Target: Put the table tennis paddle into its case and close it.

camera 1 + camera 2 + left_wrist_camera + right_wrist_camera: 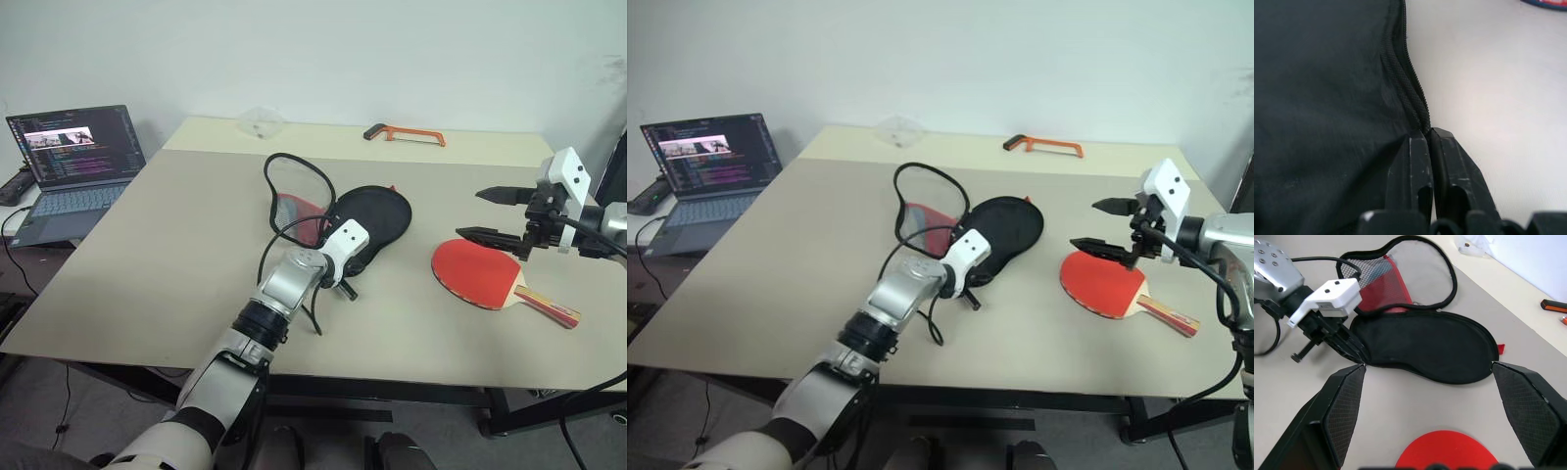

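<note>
The table tennis paddle [473, 272] lies red face up on the table at the right, its striped handle pointing to the near right. The case [377, 220] lies unzipped mid-table, black fabric up. Its other flap [299, 206], red-lined with black mesh, is folded open toward the left. My left gripper [1429, 132] is shut on the case's zip edge at its near end, seen also from the right wrist [1354, 351]. My right gripper [470, 213] hovers wide open above the paddle's far edge, holding nothing.
An orange-framed hacksaw [405, 133] lies at the table's far edge, with a clear plastic piece [261, 121] to its left. An open laptop [73, 166] sits on a lower surface beyond the table's left edge. A black cable [312, 311] loops beside my left wrist.
</note>
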Robot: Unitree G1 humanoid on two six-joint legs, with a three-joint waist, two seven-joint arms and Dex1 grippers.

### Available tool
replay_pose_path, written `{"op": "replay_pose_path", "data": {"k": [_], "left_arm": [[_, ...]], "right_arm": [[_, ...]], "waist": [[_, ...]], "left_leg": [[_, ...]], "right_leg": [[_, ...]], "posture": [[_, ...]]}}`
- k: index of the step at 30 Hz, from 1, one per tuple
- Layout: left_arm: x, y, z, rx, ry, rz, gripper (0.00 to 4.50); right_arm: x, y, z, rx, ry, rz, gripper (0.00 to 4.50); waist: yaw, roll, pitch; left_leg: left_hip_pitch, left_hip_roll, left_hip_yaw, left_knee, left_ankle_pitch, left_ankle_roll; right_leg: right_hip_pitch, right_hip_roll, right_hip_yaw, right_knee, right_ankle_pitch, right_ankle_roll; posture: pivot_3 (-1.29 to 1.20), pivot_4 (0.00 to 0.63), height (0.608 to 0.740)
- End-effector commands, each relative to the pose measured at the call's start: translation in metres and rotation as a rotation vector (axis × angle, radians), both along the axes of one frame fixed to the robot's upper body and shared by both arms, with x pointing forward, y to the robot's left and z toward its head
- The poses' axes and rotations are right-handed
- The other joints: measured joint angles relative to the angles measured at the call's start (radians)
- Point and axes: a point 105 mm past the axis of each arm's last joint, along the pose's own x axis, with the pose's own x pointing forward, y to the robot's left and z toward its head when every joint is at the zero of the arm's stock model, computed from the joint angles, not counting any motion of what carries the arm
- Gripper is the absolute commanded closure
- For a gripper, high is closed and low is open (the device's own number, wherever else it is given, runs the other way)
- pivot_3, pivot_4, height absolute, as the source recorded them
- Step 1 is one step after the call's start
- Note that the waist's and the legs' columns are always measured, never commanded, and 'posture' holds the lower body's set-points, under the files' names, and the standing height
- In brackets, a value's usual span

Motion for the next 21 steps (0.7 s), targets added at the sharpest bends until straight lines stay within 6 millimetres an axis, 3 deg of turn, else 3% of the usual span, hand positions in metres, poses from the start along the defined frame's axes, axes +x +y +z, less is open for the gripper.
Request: {"op": "replay_pose_path", "data": {"k": [1,13,21], "left_arm": [[0.011,-0.015,0.017,-0.021,-0.070,0.019,4.47],[0.028,-0.078,0.044,-0.116,-0.181,-0.003,4.47],[0.027,-0.099,0.052,-0.174,-0.181,0.050,4.47]], "right_arm": [[-0.001,0.004,0.014,0.007,-0.055,0.018,0.00],[0.002,0.009,0.014,0.008,-0.059,0.033,0.00],[0.002,0.007,0.014,0.003,-0.065,0.020,0.00]], "waist": [[0.001,0.000,0.000],[0.001,0.000,0.000],[-0.001,0.000,0.000]], "left_leg": [[0.000,0.000,0.000,0.000,0.000,0.000],[-0.017,-0.001,0.000,-0.002,0.000,0.000],[-0.017,-0.002,0.000,-0.003,0.000,0.000]], "right_leg": [[0.000,0.000,0.000,0.000,0.000,0.001],[-0.016,0.000,-0.001,-0.001,0.003,-0.002],[-0.017,0.000,-0.001,0.000,0.003,-0.003]], "posture": [[0.00,0.150,0.740],[0.00,0.150,0.740],[0.00,0.150,0.740]]}}
